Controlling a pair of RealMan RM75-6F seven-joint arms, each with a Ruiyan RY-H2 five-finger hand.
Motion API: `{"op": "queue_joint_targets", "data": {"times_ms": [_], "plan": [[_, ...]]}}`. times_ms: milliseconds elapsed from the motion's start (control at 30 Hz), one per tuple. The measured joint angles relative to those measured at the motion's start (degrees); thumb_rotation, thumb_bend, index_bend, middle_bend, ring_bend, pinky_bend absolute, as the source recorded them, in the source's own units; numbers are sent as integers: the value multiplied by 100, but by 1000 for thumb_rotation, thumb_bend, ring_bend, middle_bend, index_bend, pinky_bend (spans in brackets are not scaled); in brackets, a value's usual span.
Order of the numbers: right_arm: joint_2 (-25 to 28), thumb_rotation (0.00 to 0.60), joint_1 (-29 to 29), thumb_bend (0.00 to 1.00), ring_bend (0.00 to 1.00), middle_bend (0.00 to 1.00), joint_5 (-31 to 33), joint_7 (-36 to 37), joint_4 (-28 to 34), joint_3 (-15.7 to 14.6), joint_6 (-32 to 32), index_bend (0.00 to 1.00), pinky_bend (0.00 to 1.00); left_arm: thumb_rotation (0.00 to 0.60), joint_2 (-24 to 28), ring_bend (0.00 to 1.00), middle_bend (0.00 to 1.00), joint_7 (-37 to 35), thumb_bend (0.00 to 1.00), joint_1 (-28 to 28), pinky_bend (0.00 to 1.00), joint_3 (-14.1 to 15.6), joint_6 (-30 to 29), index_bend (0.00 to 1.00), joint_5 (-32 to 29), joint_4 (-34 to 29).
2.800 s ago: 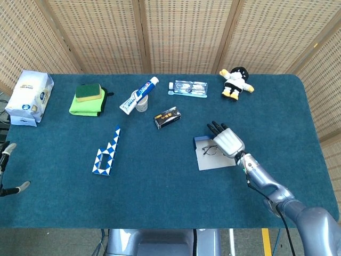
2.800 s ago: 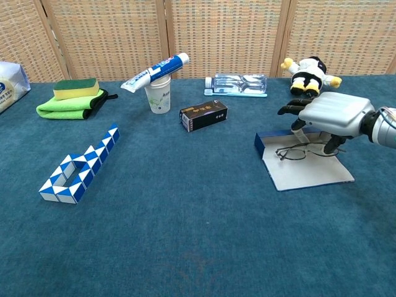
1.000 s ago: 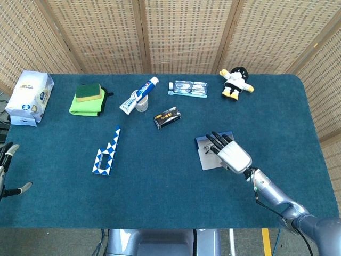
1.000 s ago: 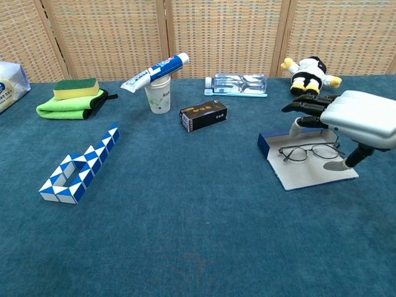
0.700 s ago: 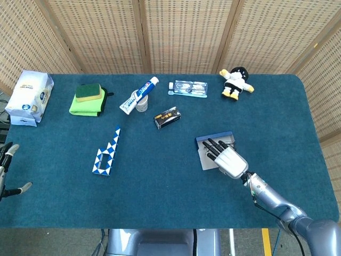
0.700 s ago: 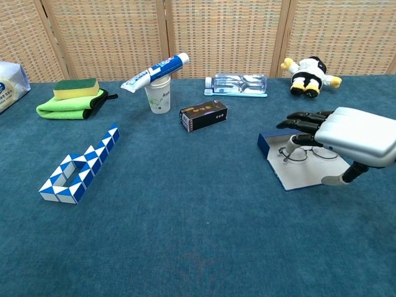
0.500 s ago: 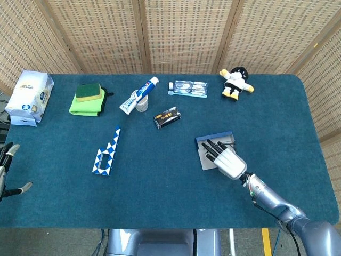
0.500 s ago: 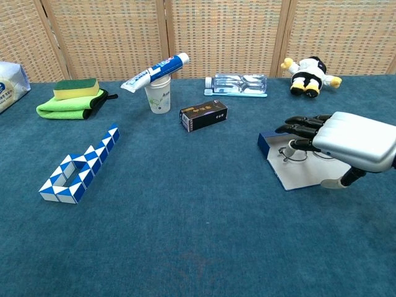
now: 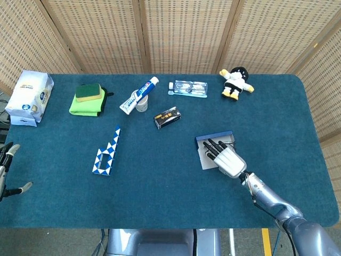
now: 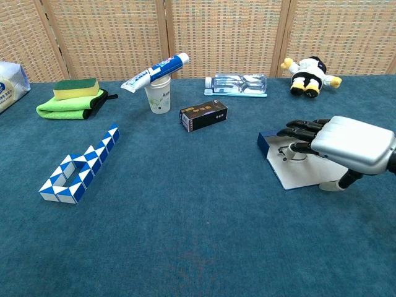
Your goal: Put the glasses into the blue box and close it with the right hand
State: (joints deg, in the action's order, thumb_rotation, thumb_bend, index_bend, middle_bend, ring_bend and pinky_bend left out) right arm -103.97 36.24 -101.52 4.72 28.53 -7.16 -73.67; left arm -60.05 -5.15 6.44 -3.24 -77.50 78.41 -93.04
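Note:
The blue box (image 10: 267,143) lies open on the table, its low blue wall (image 9: 213,137) at the far side and a white panel (image 10: 301,177) spread toward me. On that panel lie the thin-framed glasses (image 10: 291,151), mostly hidden under my right hand (image 10: 346,145). That hand (image 9: 226,158) hovers palm down just over them with its fingers stretched toward the blue wall, and it holds nothing. Its thumb (image 10: 337,184) reaches down to the panel's near right corner. My left hand (image 9: 6,169) shows only at the far left edge, fingers apart and empty.
A black carton (image 9: 167,117) and a cup with a toothpaste tube (image 9: 139,96) lie behind the box on the left. A clear case (image 9: 188,88) and a plush toy (image 9: 236,83) sit at the back. A blue-white folding puzzle (image 9: 106,152), a sponge on green cloth (image 9: 87,99) and a wipes pack (image 9: 29,97) lie further left.
Over the last second my right hand has slid level over the glasses, covering most of them. The box and glasses stay put. The left hand is unmoved.

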Motion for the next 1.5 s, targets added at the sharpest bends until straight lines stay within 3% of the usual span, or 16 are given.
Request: {"op": "queue_joint_targets", "data": {"times_ms": [433, 767, 1233, 1500], "plan": [[-110, 600, -8, 260, 17, 95, 37, 93, -217, -13, 51, 273, 250, 600, -5, 0, 0, 8, 0, 8, 0, -3, 18, 0, -17, 6], [-300, 600, 19, 437, 43, 120, 182, 137, -450, 134, 45, 300, 250, 600, -4, 0, 0, -10, 0, 7, 0, -6, 22, 0, -24, 10], [-326, 600, 175, 452, 48, 125, 393, 213, -457, 351, 125, 311, 250, 600, -3, 0, 0, -12, 0, 9, 0, -7, 32, 0, -35, 12], [-383, 600, 234, 493, 51, 138, 465, 153, -495, 372, 361, 459, 250, 600, -2, 0, 0, -16, 0, 14, 0, -9, 44, 0, -41, 15]]}}
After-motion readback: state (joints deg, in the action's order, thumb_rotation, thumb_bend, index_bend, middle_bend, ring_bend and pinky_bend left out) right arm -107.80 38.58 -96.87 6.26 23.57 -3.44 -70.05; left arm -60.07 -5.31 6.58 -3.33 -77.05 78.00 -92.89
